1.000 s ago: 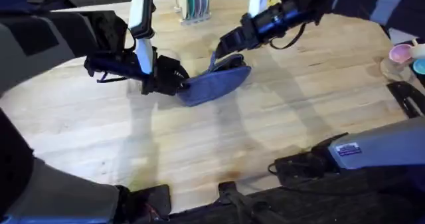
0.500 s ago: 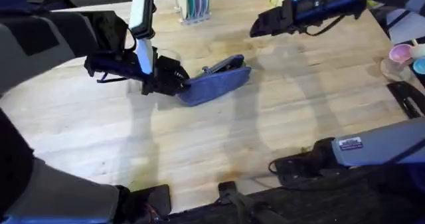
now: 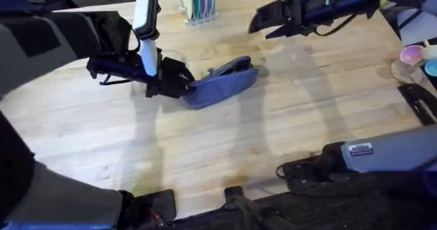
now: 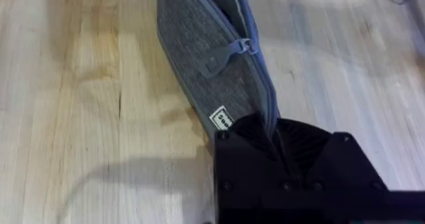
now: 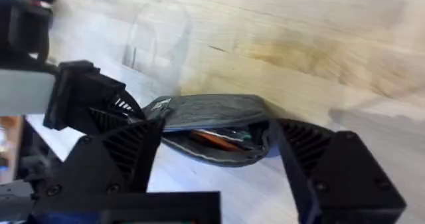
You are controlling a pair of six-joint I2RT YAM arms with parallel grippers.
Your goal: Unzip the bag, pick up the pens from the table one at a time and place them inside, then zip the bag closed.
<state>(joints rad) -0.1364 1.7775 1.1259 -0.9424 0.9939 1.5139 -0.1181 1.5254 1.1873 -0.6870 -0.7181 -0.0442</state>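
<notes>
Near the middle of the worktop point(image 3: 225, 155) the bag point(image 3: 220, 85) lies on its side, and the left tool point(image 3: 179, 82) is clenched on one end of it, pinning that end so the pouch can't slide or spin while the other arm works on it. From the left wrist view you can see the grey fabric, a little label and the zipper pull point(image 4: 240, 48) sitting partway along the track, and the mouth looks gaped open past it, so I'd say the unzipping is done or close to it. The right tool point(image 3: 263, 18) is up high toward the far edge, well apart from the bag, with its fingers point(image 5: 319, 164) spread wide and nothing between them. Through that gap you can see the open pouch with something orange-ish inside, can't tell what exactly. My guess is the right arm is free to go fetch a pen, though I can't spot one on the wood anywhere.
</notes>
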